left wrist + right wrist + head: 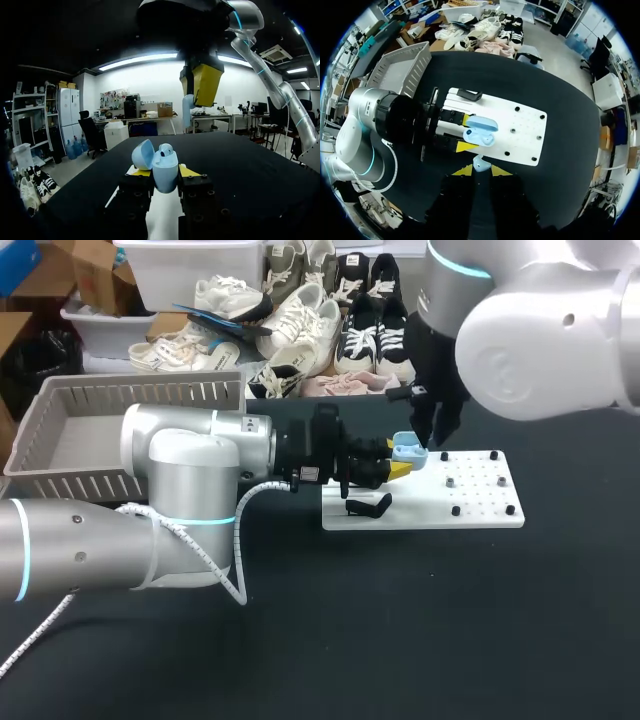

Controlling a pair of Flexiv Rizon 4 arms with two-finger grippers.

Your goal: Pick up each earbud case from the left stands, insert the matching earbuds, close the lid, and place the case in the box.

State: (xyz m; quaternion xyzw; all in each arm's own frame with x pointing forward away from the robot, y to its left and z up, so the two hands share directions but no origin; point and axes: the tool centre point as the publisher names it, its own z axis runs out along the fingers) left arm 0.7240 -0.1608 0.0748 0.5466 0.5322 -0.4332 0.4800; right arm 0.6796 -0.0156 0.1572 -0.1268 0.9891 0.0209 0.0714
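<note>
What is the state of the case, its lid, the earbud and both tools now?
earbud case: held in left tool
lid: open
earbud: gripped by right tool, above the case, not inserted
left tool: shut on earbud case
right tool: shut on earbud

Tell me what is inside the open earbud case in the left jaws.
One earbud sits in the light blue case. The rest of its inside is hidden by its own wall and lid. A second earbud hangs above, in the right jaws.
</note>
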